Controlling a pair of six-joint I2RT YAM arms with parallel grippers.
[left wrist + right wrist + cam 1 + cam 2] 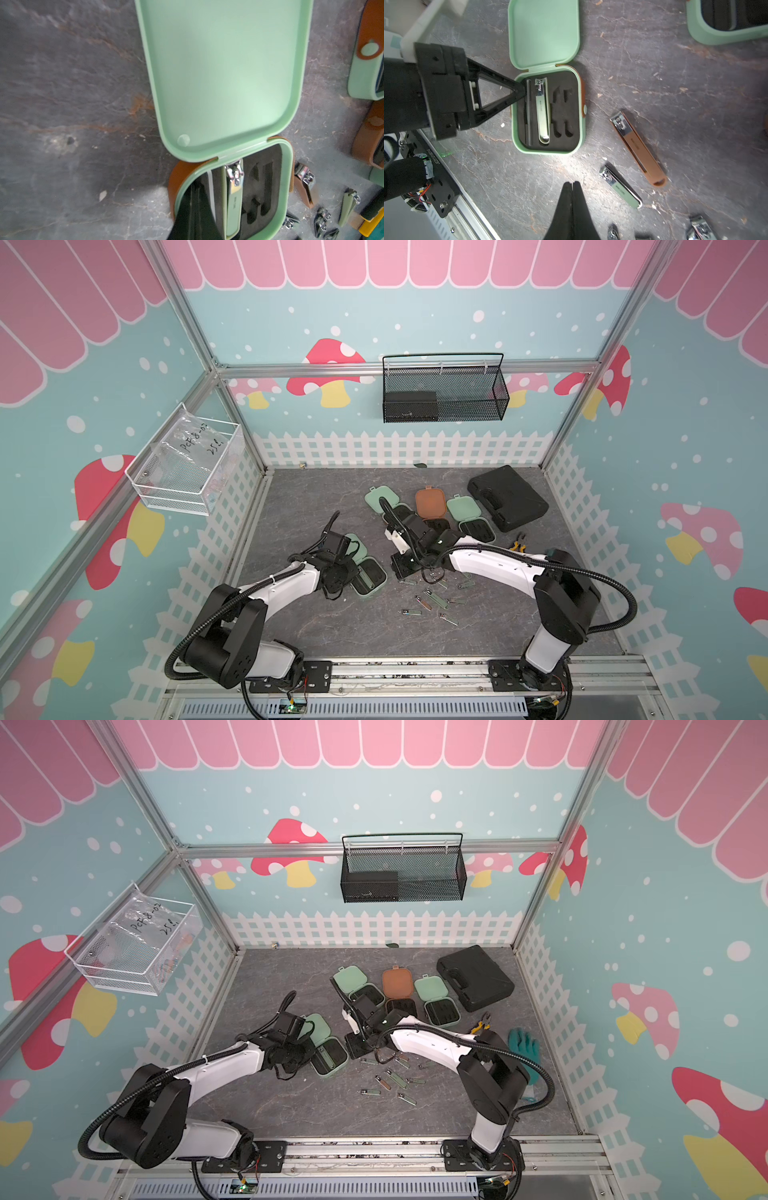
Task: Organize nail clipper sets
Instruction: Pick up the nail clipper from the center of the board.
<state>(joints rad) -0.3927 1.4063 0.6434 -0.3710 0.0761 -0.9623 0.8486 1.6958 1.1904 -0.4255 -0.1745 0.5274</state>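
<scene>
Grey stone-patterned tabletop (316, 497). Carries four open cases: near mint case (372, 594) alone, and behind it in a row far mint case (380, 497), brown case (430, 502), third mint case (463, 508). Holds also black tool case (507, 497), pliers (518, 546), loose clippers (436, 599), teal glove (524, 1048).

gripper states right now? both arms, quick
Left gripper: shut, tips inside the open green case; whether it pinches anything cannot be told.
Right gripper: shut, holding nothing, above the table.

The left arm (286, 578) and right arm (490, 562) are clad in white shells with black joints. Ribbed black cables (634, 605) are looped alongside. Black base plates (316, 672) are screwed down; one is printed with a code (435, 161).
</scene>
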